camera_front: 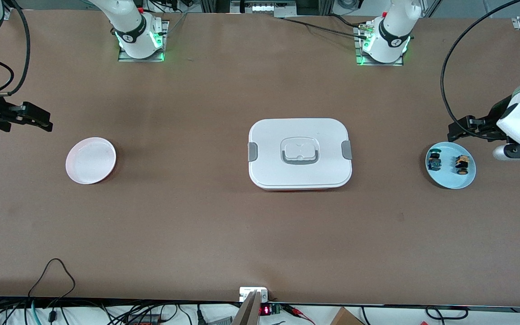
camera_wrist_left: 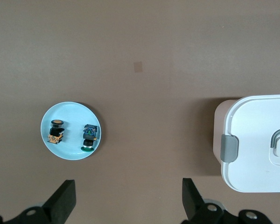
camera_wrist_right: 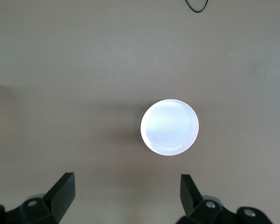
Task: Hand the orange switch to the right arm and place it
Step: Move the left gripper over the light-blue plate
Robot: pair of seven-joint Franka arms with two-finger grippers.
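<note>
The orange switch (camera_front: pixel 461 164) (camera_wrist_left: pixel 56 132), a tiny black part with an orange cap, lies on a light blue plate (camera_front: pixel 450 182) (camera_wrist_left: pixel 71 114) at the left arm's end of the table. My left gripper (camera_front: pixel 457 131) (camera_wrist_left: pixel 129 191) hangs open and empty over the bare table beside that plate. At the right arm's end, my right gripper (camera_front: pixel 43 122) (camera_wrist_right: pixel 127 186) is also open and empty, over the table close to a white plate (camera_front: pixel 90 160) (camera_wrist_right: pixel 170 127) with nothing on it.
A similar tiny part with a blue-teal cap (camera_front: pixel 434 161) (camera_wrist_left: pixel 89 137) shares the blue plate with the orange switch. A white lidded box with grey clips (camera_front: pixel 299 153) (camera_wrist_left: pixel 256 144) stands in the middle of the table, between the two plates.
</note>
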